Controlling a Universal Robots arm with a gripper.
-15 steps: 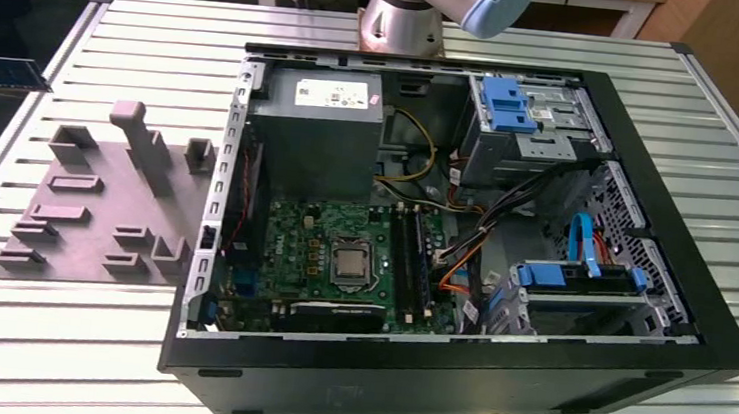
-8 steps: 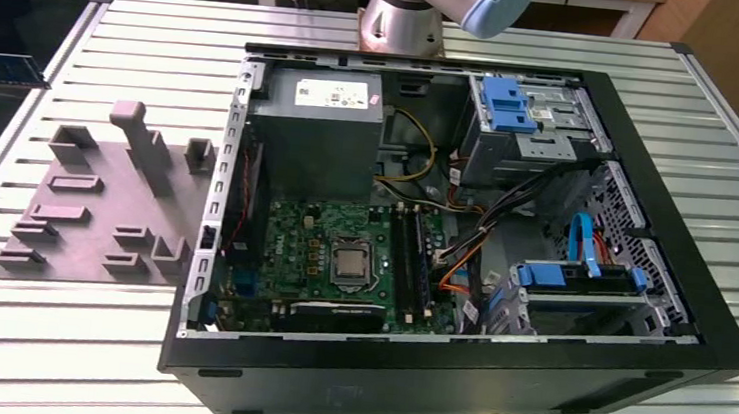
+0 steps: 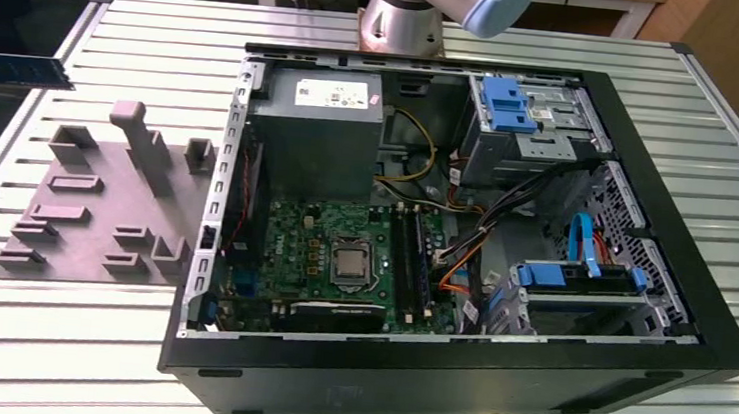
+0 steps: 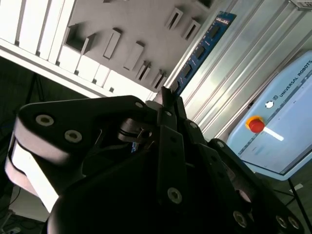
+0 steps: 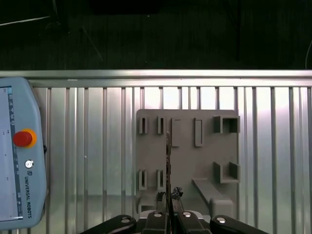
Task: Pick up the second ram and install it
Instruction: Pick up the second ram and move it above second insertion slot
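Green-blue second ram (image 4: 200, 48) is clamped near its middle between the fingers of the gripper (image 4: 165, 96) (edge-on in the first wrist view); it hangs level near the tabletop's (image 3: 62, 361) far corner on the exterior view's left, beyond the grey holder tray (image 3: 103, 194); an open computer case (image 3: 461, 386) fills mid-tabletop.

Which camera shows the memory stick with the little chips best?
The second wrist view. There the second ram shows its flat side and its chips, sticking out of the gripper that holds it. The first wrist view sees it edge-on, a thin line. At the exterior view's left edge it looks small and dark.
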